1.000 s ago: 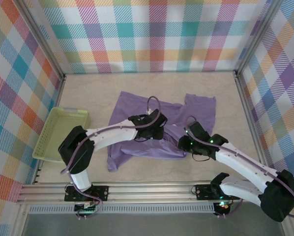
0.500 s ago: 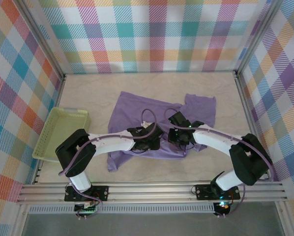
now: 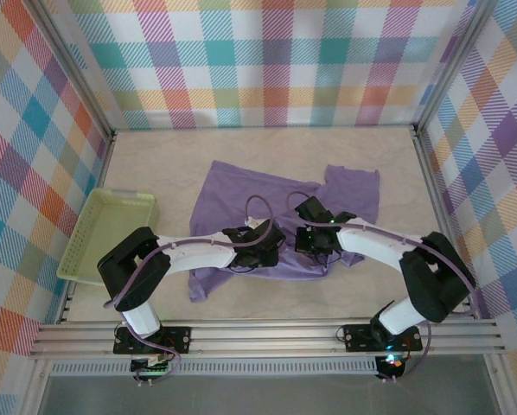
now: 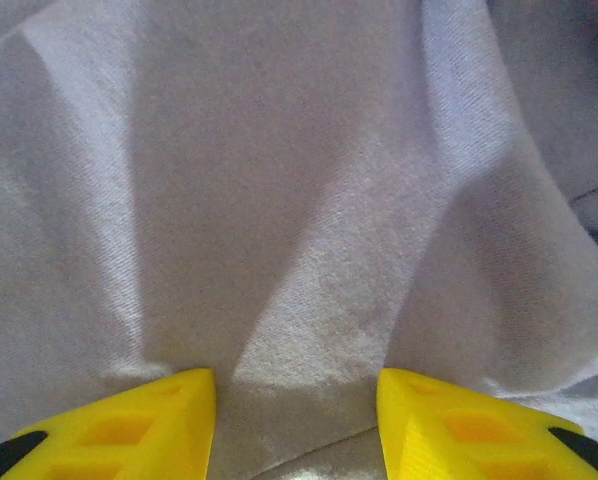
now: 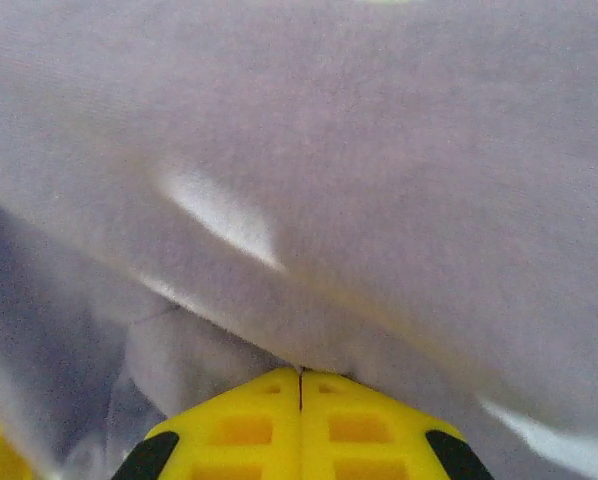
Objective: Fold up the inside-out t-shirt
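Left fingers (image 4: pixel 129 425) stand apart. In the left wrist view, both yellow tips rest on the t-shirt (image 4: pixel 309 200), and a soft ridge of lavender cloth runs up from the gap between them toward 1 o'clock. No cloth is clamped between these tips.

Right fingers (image 5: pixel 239 430) are pressed together, with the seam between the two yellow tips closed. In the right wrist view, a thick fold of the t-shirt (image 5: pixel 379 150) lies directly against the tips at 12 o'clock. Whether any cloth is caught in the seam cannot be determined.

In the top external view:

1. The t-shirt (image 3: pixel 241 186) lies wrinkled near the centre of the table (image 3: pixel 172 147). One lobe reaches toward 1 o'clock and a narrow tail trails toward 7 o'clock.
2. The left fingers (image 3: pixel 267 244) sit on the 6 o'clock part of the garment, with the left arm reaching in from 8 o'clock.
3. The right fingers (image 3: pixel 309 238) sit on the cloth just at 3 o'clock of the left pair. The two pairs are near each other but apart, and the right arm bends in from 4 o'clock.
4. A pale green basket (image 3: pixel 111 233) stands on the table at 9 o'clock, well apart from the garment.
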